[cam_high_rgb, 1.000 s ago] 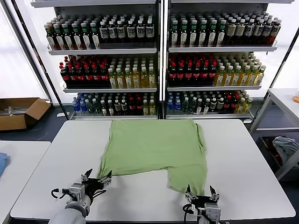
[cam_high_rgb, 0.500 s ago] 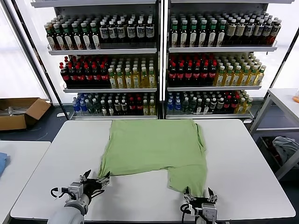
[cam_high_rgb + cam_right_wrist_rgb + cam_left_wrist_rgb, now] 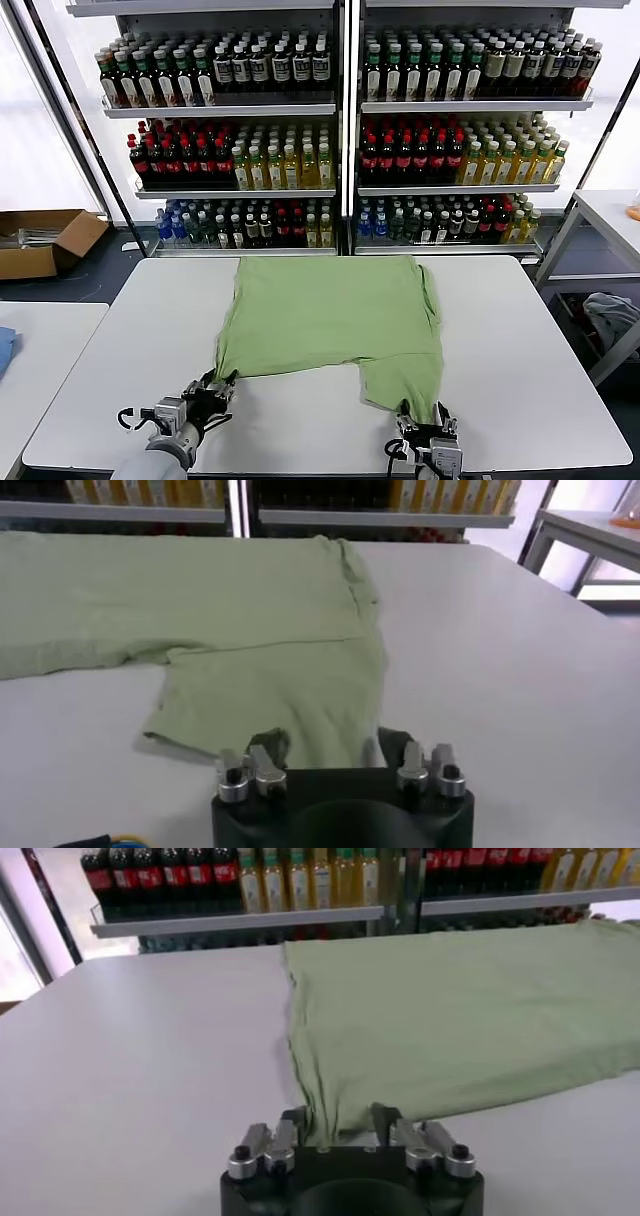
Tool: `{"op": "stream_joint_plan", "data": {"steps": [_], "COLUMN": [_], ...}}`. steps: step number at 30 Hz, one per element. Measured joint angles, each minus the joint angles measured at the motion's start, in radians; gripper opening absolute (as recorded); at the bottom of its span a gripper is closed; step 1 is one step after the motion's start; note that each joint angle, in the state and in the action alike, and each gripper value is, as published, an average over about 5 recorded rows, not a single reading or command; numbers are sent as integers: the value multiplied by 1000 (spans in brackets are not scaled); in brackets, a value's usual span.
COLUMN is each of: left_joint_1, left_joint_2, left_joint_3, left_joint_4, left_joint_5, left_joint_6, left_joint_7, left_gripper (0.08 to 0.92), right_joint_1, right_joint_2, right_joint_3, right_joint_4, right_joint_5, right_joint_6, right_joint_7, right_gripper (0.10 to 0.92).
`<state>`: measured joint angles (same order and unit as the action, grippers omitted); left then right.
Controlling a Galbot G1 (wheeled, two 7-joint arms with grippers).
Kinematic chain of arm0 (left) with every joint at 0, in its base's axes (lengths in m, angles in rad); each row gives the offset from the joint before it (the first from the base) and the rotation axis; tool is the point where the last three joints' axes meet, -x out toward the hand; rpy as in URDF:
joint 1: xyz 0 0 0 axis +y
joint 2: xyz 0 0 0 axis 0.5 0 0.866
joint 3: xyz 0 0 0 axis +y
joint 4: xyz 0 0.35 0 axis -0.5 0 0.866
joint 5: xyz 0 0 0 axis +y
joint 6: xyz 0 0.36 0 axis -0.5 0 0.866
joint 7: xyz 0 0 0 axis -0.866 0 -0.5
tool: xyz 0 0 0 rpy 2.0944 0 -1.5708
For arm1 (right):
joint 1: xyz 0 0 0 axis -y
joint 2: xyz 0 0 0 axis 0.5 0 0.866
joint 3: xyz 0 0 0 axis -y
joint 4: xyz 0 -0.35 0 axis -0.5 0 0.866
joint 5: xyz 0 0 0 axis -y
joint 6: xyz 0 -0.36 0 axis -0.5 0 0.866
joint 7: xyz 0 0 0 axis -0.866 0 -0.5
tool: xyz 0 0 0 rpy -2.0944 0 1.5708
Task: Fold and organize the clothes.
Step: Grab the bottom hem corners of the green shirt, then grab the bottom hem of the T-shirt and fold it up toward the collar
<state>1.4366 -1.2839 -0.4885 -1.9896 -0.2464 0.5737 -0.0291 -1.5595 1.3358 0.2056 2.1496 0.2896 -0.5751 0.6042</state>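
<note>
No readable text anywhere. Bottles (image 3: 250, 165) on the shelves (image 3: 220, 108) carry labels, but too small to make out; red ones are maybe a cola brand, can't confirm. Nothing printed shows on the shirt (image 3: 330, 310), table (image 3: 520, 340) or cardboard box (image 3: 45, 240).
</note>
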Motion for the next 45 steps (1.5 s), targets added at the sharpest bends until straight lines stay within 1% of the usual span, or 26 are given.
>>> {"op": "stream_joint_plan", "data": {"steps": [8, 11, 14, 24, 32, 38, 45], "left_joint_1": [0, 1, 5, 13, -21, -68, -154], "left_joint_2": [-3, -4, -5, -25, -36, -31, -17], "left_joint_3": [6, 8, 9, -4, -9, -10, 5], "left_joint_4": [10, 9, 6, -26, -26, 1, 61], "left_joint_5": [1, 2, 2, -12, -61, -103, -148], "left_joint_6": [-1, -2, -5, -31, -105, -152, -177], "left_joint_7": [0, -1, 1, -7, -43, -65, -77], "left_gripper": [124, 87, 83, 84, 84, 84, 84], "right_joint_1": [6, 8, 7, 28, 103, 197, 332], "right_joint_2": [2, 4, 5, 19, 27, 16, 3], "right_joint_3": [5, 8, 14, 43, 80, 91, 77], "right_joint_4": [0, 4, 12, 62, 64, 6, -116], "right_joint_5": [11, 15, 19, -8, -28, -40, -45], "right_joint_6": [-1, -2, 2, 80, 128, 158, 176], "right_joint_7": [2, -1, -8, -47, -78, -107, -139], "right_gripper": [221, 143, 107, 106, 106, 106, 106]}}
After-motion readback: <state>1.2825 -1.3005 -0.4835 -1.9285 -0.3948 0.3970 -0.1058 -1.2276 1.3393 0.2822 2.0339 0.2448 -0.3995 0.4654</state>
